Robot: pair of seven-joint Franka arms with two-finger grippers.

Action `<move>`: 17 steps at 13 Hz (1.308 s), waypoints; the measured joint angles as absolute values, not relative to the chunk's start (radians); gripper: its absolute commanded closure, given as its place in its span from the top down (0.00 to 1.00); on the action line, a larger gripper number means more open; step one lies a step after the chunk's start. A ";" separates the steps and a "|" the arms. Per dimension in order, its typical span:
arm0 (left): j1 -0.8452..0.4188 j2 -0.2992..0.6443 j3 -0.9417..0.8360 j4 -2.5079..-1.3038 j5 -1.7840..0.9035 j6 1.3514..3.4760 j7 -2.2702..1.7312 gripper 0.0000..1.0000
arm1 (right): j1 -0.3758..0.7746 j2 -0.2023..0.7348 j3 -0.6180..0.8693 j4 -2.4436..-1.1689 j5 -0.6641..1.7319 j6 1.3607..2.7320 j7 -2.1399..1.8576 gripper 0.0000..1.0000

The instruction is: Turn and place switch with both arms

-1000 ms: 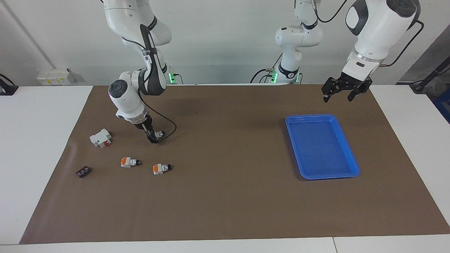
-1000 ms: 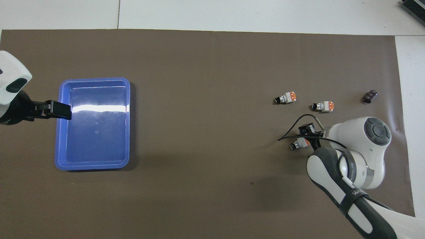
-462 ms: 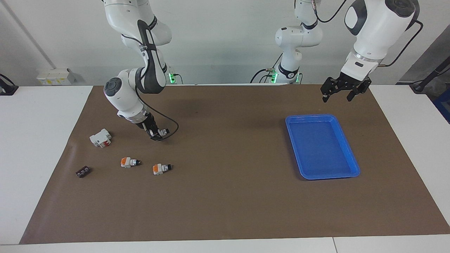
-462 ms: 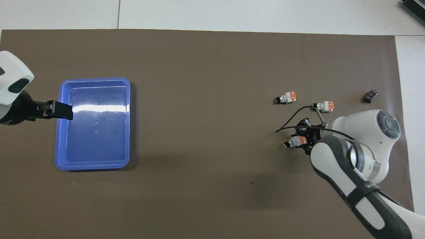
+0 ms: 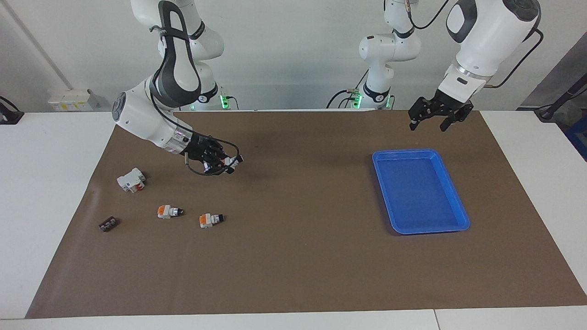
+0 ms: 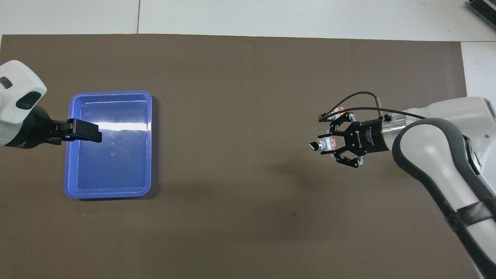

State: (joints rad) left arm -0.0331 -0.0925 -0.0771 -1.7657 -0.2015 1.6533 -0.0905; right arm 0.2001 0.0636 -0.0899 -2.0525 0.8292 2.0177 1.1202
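Facing view: switch (image 5: 235, 160) clamped in right tool (image 5: 228, 163), above mat (image 5: 298, 256).

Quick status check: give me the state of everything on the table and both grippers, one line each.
Right gripper: shut on a switch, raised over the mat.
Held switch: off the mat, tilted, black knob pointing toward the tray.
Left gripper: open, empty, up in the air by the tray.
Tray: empty.
Two spare switches: lying on their sides on the mat.
White block: resting on the mat.
Dark piece: lying on the mat.
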 measured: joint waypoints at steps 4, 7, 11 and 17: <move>-0.054 -0.101 -0.090 -1.785 -0.415 1.645 -0.309 0.89 | 0.281 0.061 -0.028 -1.959 1.004 2.049 1.279 0.00; -0.123 -0.122 -0.099 -1.845 -0.579 1.751 -0.553 0.76 | 0.346 0.061 -0.008 -1.948 1.110 2.141 1.295 0.00; -0.231 -0.134 -0.103 -1.882 -0.647 1.929 -0.775 0.65 | 0.471 0.062 0.000 -1.949 1.139 2.306 1.364 0.00; -0.316 -0.135 -0.104 -1.926 -0.654 2.095 -0.824 0.57 | 0.473 0.062 -0.006 -1.950 1.158 2.314 1.366 0.00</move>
State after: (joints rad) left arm -0.3156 -0.1345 -0.1043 -1.9257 -0.6540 2.0946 -0.8244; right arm 0.4730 0.0623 -0.0063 -1.9498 1.1582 2.3139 1.3662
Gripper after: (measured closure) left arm 0.392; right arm 0.590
